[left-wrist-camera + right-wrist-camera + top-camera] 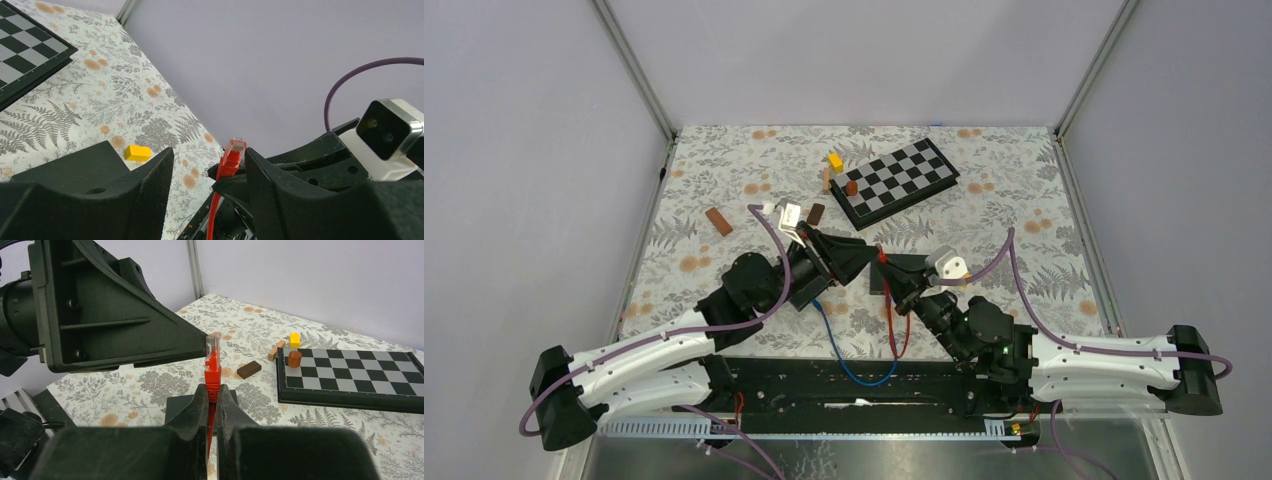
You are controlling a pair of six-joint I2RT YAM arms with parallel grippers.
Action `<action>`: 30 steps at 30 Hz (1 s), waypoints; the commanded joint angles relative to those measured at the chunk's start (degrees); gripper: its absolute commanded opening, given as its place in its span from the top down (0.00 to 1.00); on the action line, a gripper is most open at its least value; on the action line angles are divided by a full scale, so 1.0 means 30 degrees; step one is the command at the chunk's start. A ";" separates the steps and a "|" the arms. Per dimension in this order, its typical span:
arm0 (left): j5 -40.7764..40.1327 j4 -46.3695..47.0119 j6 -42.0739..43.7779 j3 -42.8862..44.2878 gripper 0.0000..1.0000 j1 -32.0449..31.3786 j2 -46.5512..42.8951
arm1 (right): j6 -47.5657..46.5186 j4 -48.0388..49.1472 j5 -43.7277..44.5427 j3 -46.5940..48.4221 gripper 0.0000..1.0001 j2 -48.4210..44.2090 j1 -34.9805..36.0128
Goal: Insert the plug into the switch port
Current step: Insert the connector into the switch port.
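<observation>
The red plug [212,365] with a clear tip points upward, clamped between my right gripper's [212,390] shut fingers. In the top view the right gripper [892,285] holds the plug [882,255] over the far left corner of the black switch [911,266], which lies flat on the table and shows under the plug in the right wrist view [177,405]. My left gripper [867,258] is open and empty, its jaws straddling the plug tip [233,152]. In the left wrist view the plug stands close to the right-hand jaw of the left gripper [207,155].
A checkerboard [899,180] lies at the back with a brown cylinder [295,358] and a yellow cube [295,339] by its corner. Brown blocks [718,220] [248,369] lie on the floral cloth. A yellow block [137,152] lies nearby. Red [894,330] and blue [849,365] cables trail toward the arm bases.
</observation>
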 commanded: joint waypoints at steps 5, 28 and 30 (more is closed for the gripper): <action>0.0790 0.1420 -0.0018 0.0856 0.53 -0.0080 0.0330 | 0.0485 0.0122 -0.0432 0.0406 1.00 0.0461 -0.0009; 0.3501 0.6659 0.1900 -0.3467 1.00 -0.0032 -0.3143 | 0.7010 -0.5568 -1.1208 0.1907 0.44 -0.0564 -0.2258; 0.3610 0.6586 0.2274 -0.3967 1.00 -0.0012 -0.4003 | 0.8302 -0.5235 -1.4642 0.1720 0.43 -0.0362 -0.3914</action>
